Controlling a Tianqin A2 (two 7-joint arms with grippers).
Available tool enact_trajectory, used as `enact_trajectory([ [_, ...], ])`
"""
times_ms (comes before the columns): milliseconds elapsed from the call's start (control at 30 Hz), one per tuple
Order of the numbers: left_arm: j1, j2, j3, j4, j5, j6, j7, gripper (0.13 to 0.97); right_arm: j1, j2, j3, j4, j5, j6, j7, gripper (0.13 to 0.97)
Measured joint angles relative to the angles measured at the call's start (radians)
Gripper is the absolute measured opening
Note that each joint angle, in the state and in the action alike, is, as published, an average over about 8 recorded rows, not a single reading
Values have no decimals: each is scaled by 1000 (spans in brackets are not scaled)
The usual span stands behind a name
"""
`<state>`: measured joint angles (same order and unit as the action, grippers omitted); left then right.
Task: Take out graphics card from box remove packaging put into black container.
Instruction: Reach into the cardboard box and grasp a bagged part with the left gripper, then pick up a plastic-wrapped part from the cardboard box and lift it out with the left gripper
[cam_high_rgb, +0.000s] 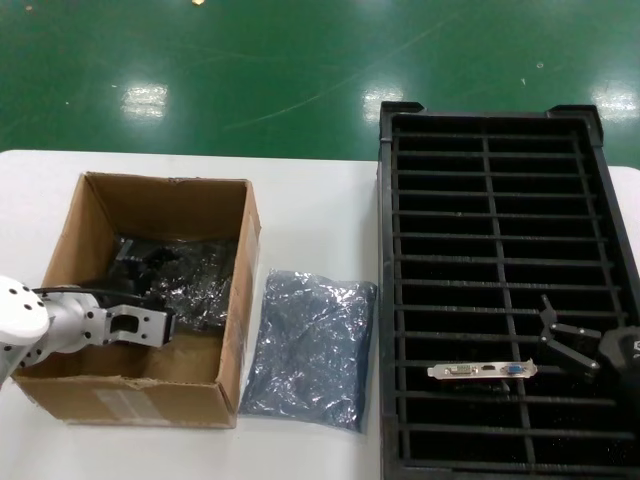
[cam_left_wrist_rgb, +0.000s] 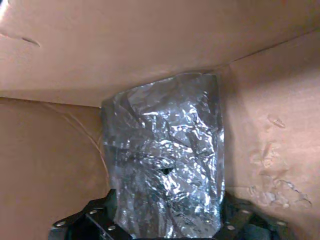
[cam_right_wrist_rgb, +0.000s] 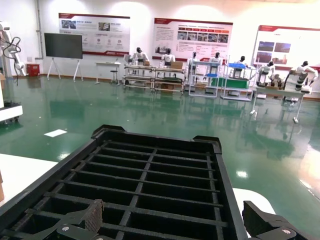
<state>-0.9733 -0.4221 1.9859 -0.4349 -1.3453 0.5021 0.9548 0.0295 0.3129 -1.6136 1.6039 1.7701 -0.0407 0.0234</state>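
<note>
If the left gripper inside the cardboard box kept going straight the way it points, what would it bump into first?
Probably the crinkly, shiny grey-blue plastic bag, which fills the space directly ahead of the left gripper. Behind it rises the brown corrugated cardboard box wall. Depth is hard to judge; the bag may already touch the jaws.

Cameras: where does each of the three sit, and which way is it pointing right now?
Head view: on the head, looking down at the brown cardboard box, black slotted plastic tray and both arms.
Left wrist view: inside the box, facing a crinkly silver antistatic bag; the left gripper frames it.
Right wrist view: over the tray, facing the hall; the open right gripper shows.
Shared: head and right wrist views both show the tray.
</note>
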Motion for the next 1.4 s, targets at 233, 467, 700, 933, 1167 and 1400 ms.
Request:
enact_trajectory([
  [233,17,-11,7,-43,-4,-12,-6,596,0,0,0,0,0,0,0,966],
  [467,22,-14,9,-60,-11,-31,12,489,0,0,0,0,0,0,0,966],
  [700,46,-36,25,-126,10,-43,-29,352,0,0,0,0,0,0,0,966],
  [933,74,-62,37,-199,35,-53,-80,248,0,0,0,0,0,0,0,966],
  [1167,101,-90,44,-281,64,-63,-141,178,0,0,0,0,0,0,0,966],
  [1400,130,-125,43,-375,100,-70,-208,142,0,0,0,0,0,0,0,966],
])
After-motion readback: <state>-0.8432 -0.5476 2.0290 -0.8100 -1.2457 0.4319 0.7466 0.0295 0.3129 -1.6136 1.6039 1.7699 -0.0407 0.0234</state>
